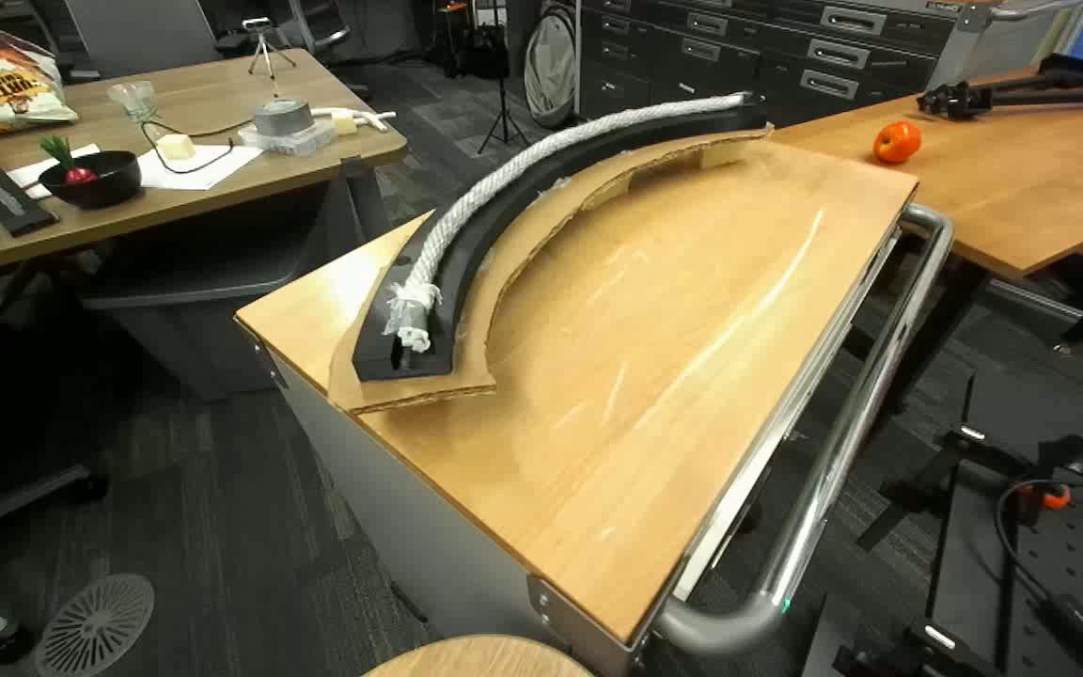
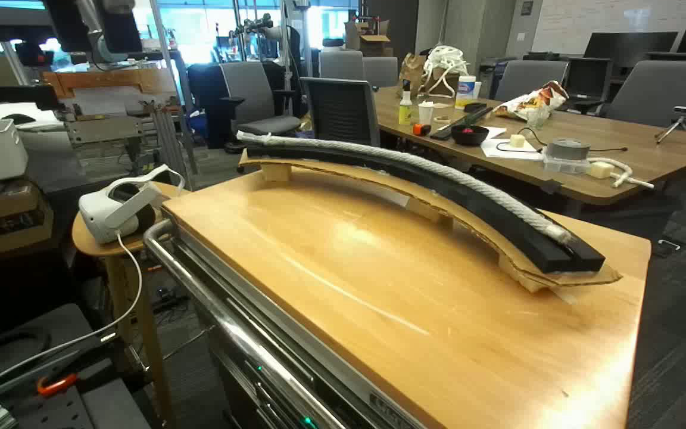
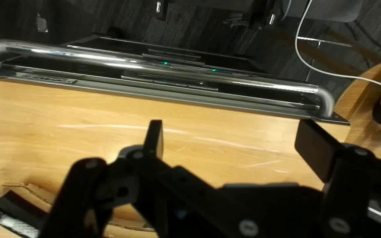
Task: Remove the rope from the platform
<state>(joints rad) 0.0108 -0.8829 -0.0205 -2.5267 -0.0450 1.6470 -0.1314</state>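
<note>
The light-grey rope (image 1: 501, 176) lies along the arc-shaped black platform (image 1: 541, 177), following its curve, with frayed whitish ends. Both also show in an exterior view, rope (image 2: 438, 171) on top of platform (image 2: 474, 207). A layer of cardboard (image 1: 478, 343) sits under the platform, raised on small blocks. In the wrist view my gripper (image 3: 233, 142) is open with nothing between its fingers, over the tabletop. One end of the rope (image 3: 17, 225) and platform (image 3: 21, 205) shows at its lower left; the rest is hidden behind the gripper. I can make out the gripper in only one of the exterior views, near its top-left edge.
The light-wood tabletop (image 1: 654, 329) carries the platform near its far edge. A shiny metal rail (image 1: 842, 470) runs along the opposite edge. A white headset (image 2: 117, 211) with a cable lies on a round stool beside the table. A tomato (image 1: 897, 142) sits on a neighbouring table.
</note>
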